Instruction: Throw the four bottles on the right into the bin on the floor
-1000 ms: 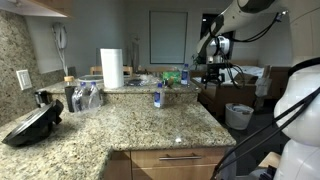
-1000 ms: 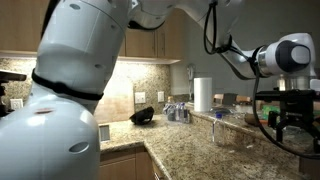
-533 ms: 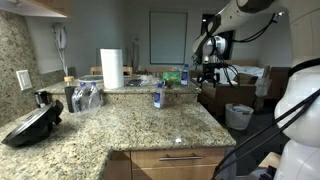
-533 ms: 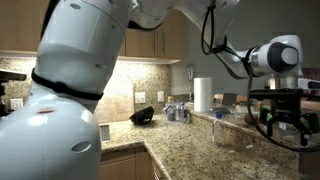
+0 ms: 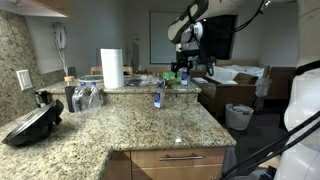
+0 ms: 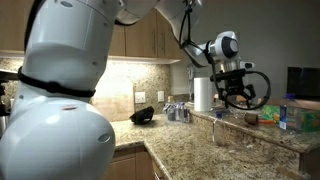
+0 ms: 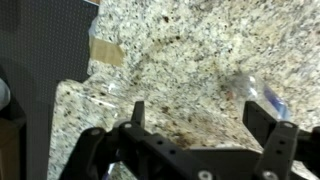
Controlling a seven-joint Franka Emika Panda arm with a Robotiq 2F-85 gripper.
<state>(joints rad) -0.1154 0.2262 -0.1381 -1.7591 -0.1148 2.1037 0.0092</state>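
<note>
Beneath pincer (image 7: 203,128): bottle (image 7: 258,92), off-ctr

Kitchen. Evidence: speckled granite counter (image 5: 130,125); wooden wall cabinets (image 6: 150,38) with lighting beneath; wooden drawer (image 5: 180,157) under the counter; paper-towel roll (image 5: 111,68); wall phone (image 5: 61,38); wall outlet (image 5: 24,79); bin (image 5: 239,116) on the floor.

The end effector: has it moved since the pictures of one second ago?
Yes. In an exterior view the end effector has shifted sideways toward the paper-towel roll, away from the bin.
</note>
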